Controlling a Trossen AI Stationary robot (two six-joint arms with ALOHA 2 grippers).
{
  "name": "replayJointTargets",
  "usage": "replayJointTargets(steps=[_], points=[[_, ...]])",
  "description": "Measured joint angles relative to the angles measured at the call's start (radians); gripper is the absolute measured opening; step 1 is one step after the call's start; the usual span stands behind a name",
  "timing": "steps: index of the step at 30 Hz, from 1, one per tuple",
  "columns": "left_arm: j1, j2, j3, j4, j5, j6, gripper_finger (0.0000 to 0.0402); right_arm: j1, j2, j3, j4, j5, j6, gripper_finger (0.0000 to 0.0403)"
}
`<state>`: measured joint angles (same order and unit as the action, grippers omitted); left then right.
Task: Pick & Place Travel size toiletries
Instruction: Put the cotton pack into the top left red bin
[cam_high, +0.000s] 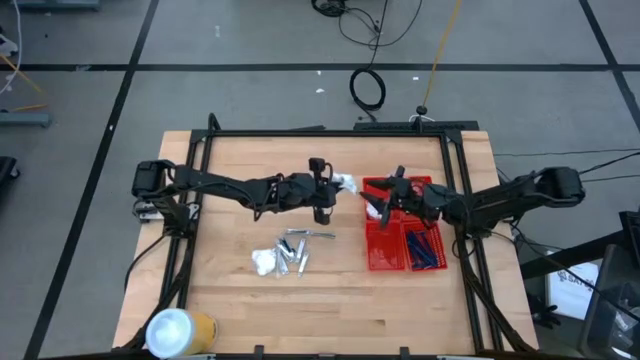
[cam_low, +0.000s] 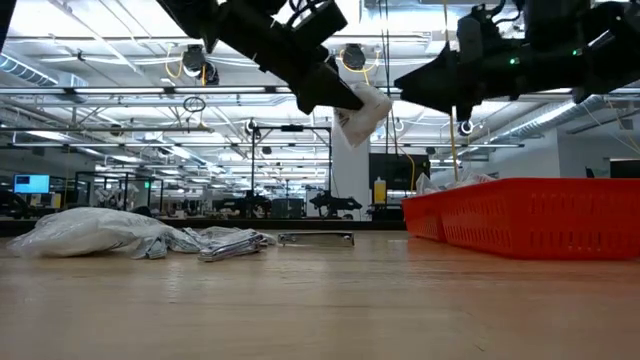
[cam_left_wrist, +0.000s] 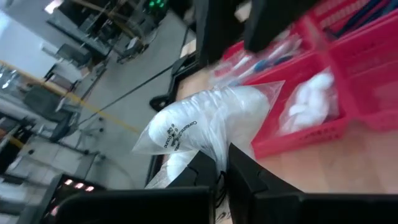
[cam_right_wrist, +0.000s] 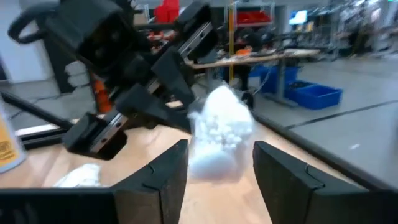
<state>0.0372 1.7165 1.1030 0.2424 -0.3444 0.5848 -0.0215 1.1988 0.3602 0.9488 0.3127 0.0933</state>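
My left gripper (cam_high: 328, 192) reaches from the table's left to the middle and is shut on a white crinkly packet (cam_high: 346, 183), held in the air beside the red basket (cam_high: 385, 262). The low view shows the packet (cam_low: 364, 112) well above the table. My right gripper (cam_right_wrist: 217, 168) hovers open over the basket's far end and faces the packet (cam_right_wrist: 217, 130), its fingers apart from it. More toiletries (cam_high: 283, 256), packets and silver tubes, lie in a pile on the table, with a thin silver item (cam_high: 310, 233) just beyond them. My left gripper pinches one end of the packet (cam_left_wrist: 214, 146) between its two fingers. The fingers come nearly level from the table's left, slanting a little down. The packet sticks out past the fingertips toward the basket, lifted clear of the table.
The basket holds blue-handled items (cam_high: 425, 248) in a near compartment and white packets (cam_left_wrist: 311, 102) in another. A large white-and-yellow tub (cam_high: 178, 330) stands at the near left corner. Bare wood lies between the pile and the near edge.
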Motion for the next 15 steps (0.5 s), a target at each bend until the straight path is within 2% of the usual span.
replayJointTargets(steps=[4, 9, 12, 15], points=[[0.0, -0.001, 0.0, 0.022, 0.071, -0.008, 0.0005, -0.032, 0.059, 0.032, 0.005, -0.056, 0.031, 0.0185], [-0.007, 0.0, 0.0, 0.029, 0.075, -0.016, 0.0004, -0.045, 0.107, 0.06, 0.01, -0.06, 0.025, 0.0188], [-0.009, 0.0, 0.0, 0.026, 0.074, -0.02, 0.0005, -0.051, 0.11, 0.062, 0.012, -0.062, 0.024, 0.0173], [-0.01, 0.0, 0.0, 0.024, 0.075, -0.037, 0.0014, -0.055, 0.11, 0.062, 0.012, -0.062, 0.023, 0.014]])
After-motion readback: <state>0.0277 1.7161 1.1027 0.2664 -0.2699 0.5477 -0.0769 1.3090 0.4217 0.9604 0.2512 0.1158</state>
